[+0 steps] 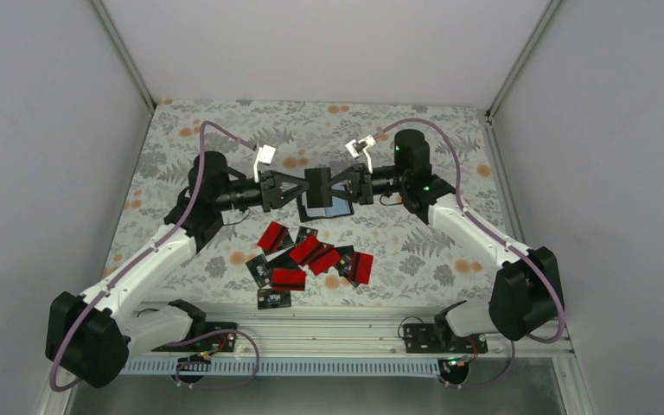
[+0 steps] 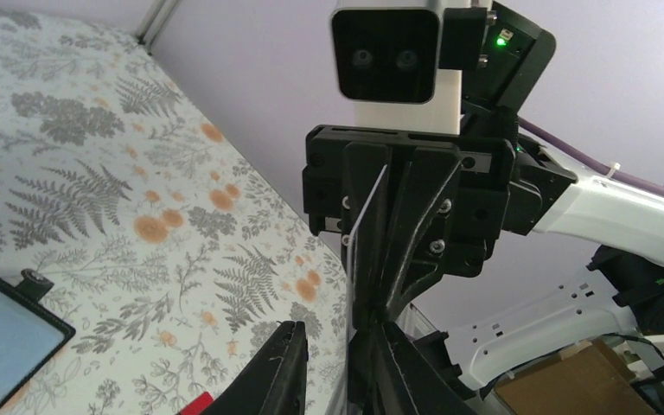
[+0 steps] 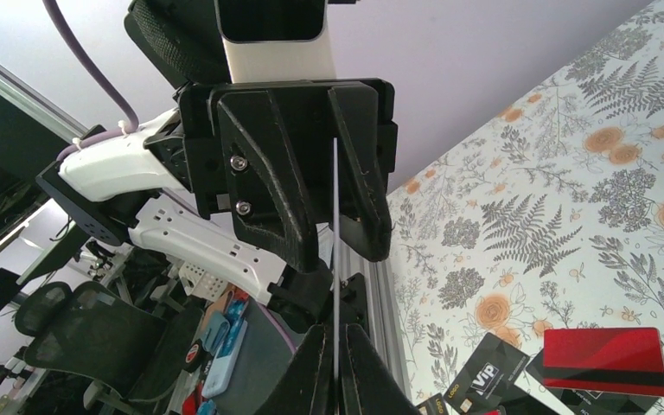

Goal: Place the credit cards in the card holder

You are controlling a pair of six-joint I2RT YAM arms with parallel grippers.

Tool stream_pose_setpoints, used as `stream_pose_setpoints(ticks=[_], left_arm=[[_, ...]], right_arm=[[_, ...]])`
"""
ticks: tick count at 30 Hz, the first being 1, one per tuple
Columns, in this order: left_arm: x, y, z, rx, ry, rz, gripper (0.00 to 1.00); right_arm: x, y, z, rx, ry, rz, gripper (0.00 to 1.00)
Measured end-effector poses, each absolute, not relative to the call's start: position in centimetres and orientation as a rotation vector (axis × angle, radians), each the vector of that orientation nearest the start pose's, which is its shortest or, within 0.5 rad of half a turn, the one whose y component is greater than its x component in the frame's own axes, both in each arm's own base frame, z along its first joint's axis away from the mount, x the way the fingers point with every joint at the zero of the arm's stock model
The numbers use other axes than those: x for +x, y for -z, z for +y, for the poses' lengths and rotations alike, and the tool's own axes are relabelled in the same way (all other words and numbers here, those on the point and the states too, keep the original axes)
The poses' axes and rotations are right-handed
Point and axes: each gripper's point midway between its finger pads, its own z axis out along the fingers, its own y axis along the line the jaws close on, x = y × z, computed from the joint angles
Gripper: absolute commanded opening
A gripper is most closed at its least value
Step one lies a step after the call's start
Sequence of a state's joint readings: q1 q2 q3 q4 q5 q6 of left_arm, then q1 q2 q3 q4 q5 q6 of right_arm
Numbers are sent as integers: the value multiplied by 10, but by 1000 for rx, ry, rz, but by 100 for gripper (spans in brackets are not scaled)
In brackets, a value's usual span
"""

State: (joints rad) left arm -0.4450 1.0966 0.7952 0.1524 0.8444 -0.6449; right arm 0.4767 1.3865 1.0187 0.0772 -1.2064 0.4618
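right gripper (image 3: 335,339) is pinching a black credit card (image 1: 320,181) in mid-air above the open card holder (image 1: 335,210); left gripper (image 1: 303,187) is straddling it, jaws apart. letting go early would likely drop it.

Card holder (image 1: 335,210) open, black with pale blue-grey inside facing up, flat on table near centre. One black card (image 1: 320,182) held up off table, by holder's far edge. Remaining cards (image 1: 311,259), red and black, some overlapping, scattered toward table's near edge; VIP card (image 3: 484,377) among them.
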Motion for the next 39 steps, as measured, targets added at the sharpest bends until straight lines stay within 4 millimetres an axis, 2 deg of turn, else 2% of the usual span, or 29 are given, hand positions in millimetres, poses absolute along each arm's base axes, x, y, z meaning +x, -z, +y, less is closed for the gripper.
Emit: stream_pose_setpoints(ticks=[7,13,18,24,26,29,33,39], left_arm=[[249,-302,-266,533,1527,1853,15],[246,-300,-268,548,1548,1859,3],[244,-298,-269,556,1556,1857,2],[248,-295,-268,529,1533,1872,2],[252,-291,-267,508,1515,1888,2],[257,-284,-266,476,1486,1916,2],[265,-273,-264,435,1444,1953,2],[282,-251,-261,352,1381,2027,2]], right_arm=[[242,-299,306,-941,-1731,1818,4],[244,-301,307,-944,-1729,1812,4],[245,-300,307,-940,-1731,1820,4],[248,-296,307,-933,-1705,1843,43],[251,-294,305,-921,-1683,1855,49],[259,-288,299,-884,-1648,1888,53],[283,-276,282,-766,-1561,1957,54],[317,-241,251,-532,-1407,2106,55]])
